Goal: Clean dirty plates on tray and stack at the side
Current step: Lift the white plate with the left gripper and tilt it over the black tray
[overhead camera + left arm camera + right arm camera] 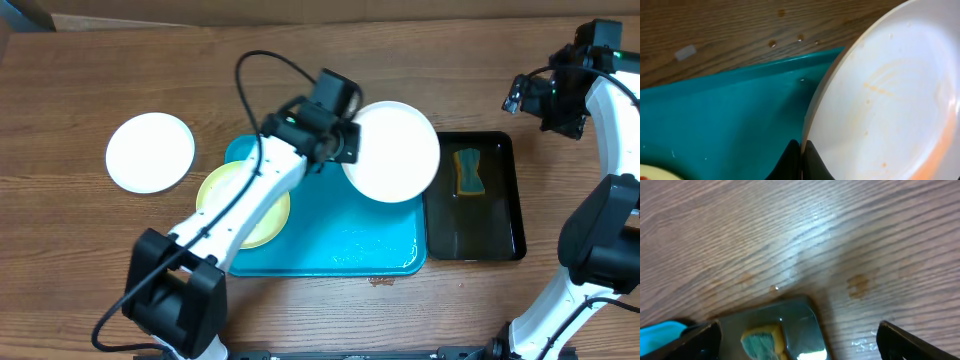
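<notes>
Smeared round white plate (392, 150), pinched at its rim by the closed left gripper (801, 158), hung over the right end of the turquoise rectangular plastic tray (340, 250); so slight a hold might let it slip. Right gripper (799, 332) gaped empty, further right.

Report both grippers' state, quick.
Left gripper: shut on the rim of the white plate.
Right gripper: open, holding nothing.
</notes>
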